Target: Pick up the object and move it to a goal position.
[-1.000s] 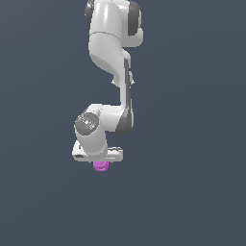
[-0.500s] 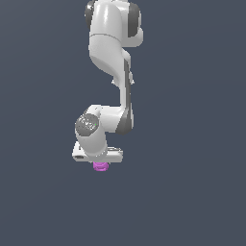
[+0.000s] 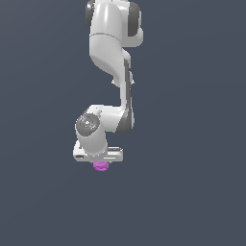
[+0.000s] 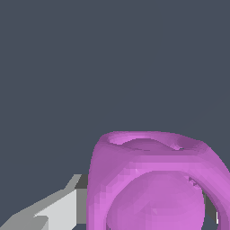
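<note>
Grey surround: a plain slate-grey field fills both views; no table edge, marker or goal spot is visible anywhere, so where the goal lies cannot be told.
Arm: the white Franka arm (image 3: 113,53) hangs down from the top of the exterior view, folds at a grey-capped joint and ends in a flat hand pointing downward.
Gripper: the gripper (image 3: 100,165) sits under that hand; in the exterior view its fingers are hidden behind the block, and in the wrist view one pale grey finger (image 4: 54,209) lies against the block's side, with only a sliver of something at the opposite side.
Gripper state: the jaws look drawn in close on the block, one finger touching it; I judge it gripped, though the second contact is barely visible.
Object: the magenta block (image 3: 101,166) is tucked directly beneath the hand, between the fingers; the wrist view shows it very close, with rounded corners, a round hollow on one face and a round bulge on another.
Step in hand: grasp made, carrying phase, by my reading; whether the block is off the ground cannot be told.
Next move: keep the grip firm and carry the block steadily toward the goal, avoiding jerks that could let so small a piece slip.
</note>
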`<state>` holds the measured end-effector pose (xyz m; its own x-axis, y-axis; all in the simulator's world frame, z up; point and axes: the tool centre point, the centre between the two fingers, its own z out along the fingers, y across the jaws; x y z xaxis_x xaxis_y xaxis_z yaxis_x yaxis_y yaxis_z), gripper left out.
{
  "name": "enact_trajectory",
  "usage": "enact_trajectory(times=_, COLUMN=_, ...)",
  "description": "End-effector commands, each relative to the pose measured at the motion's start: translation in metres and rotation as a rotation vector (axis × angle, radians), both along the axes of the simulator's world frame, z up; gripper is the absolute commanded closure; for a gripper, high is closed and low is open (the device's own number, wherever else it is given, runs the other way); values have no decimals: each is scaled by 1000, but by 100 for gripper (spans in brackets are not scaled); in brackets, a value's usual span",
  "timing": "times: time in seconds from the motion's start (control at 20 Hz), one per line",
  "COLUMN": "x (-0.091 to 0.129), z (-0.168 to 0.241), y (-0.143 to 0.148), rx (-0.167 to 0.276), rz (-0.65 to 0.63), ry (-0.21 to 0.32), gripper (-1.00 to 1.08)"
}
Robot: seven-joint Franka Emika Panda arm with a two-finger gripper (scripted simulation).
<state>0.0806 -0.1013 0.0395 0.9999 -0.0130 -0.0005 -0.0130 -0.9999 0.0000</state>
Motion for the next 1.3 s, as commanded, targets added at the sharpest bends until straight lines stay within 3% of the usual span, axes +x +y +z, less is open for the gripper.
enact_trajectory(times=0.0, x=-2, z=0, y=2, rx=0, rz=0, ry=0, gripper=108)
enact_trajectory(times=0.55, x=-32, z=0, y=32, rx=0, rz=0, ry=0, gripper=108)
enact_trajectory(times=1.25, x=-113, z=1, y=112, rx=0, rz=1, ry=0, gripper=108)
